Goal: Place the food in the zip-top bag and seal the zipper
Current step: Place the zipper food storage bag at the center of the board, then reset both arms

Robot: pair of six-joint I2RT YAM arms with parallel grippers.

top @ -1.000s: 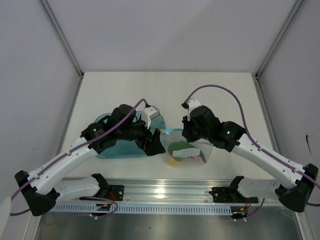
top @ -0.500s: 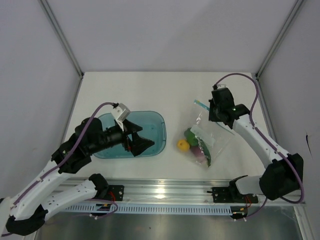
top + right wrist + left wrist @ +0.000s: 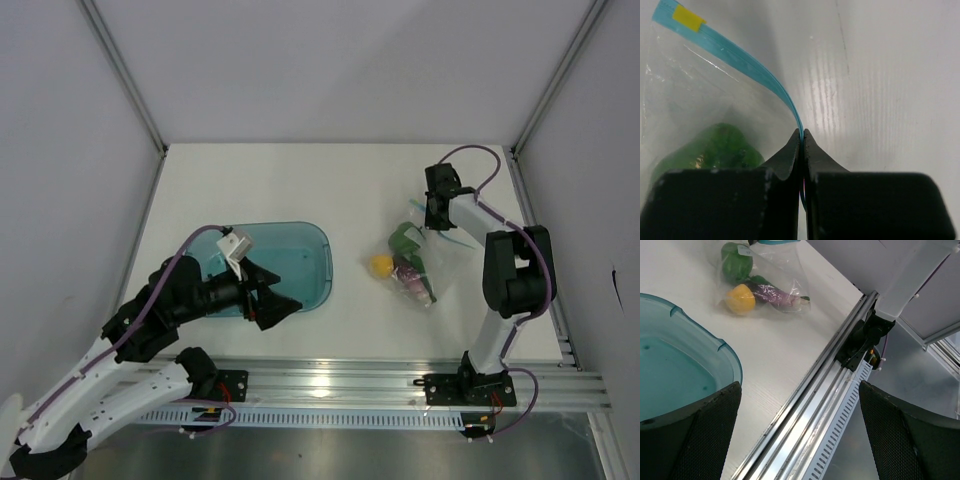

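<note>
The clear zip-top bag [image 3: 424, 252] lies on the white table at the right, with the food inside: the yellow-orange fruit [image 3: 381, 265], the green vegetable [image 3: 405, 240] and the pink-purple piece [image 3: 412, 277]. My right gripper [image 3: 432, 215] is at the bag's far edge, shut on the blue-teal zipper [image 3: 740, 62], which passes between its fingertips [image 3: 792, 145]. The green vegetable [image 3: 710, 147] shows through the plastic. My left gripper [image 3: 283, 290] is open and empty over the near right corner of the tray, well apart from the bag [image 3: 760, 282].
A translucent teal tray [image 3: 300, 255] stands left of centre, partly under my left arm; it also shows in the left wrist view [image 3: 690, 365]. The metal rail [image 3: 330, 380] runs along the table's near edge. A yellow tab [image 3: 689, 19] sits on the zipper's end.
My left gripper stayed open and moved only a little over the tray. My right gripper carried the bag to the right and farther back, its arm folding.
</note>
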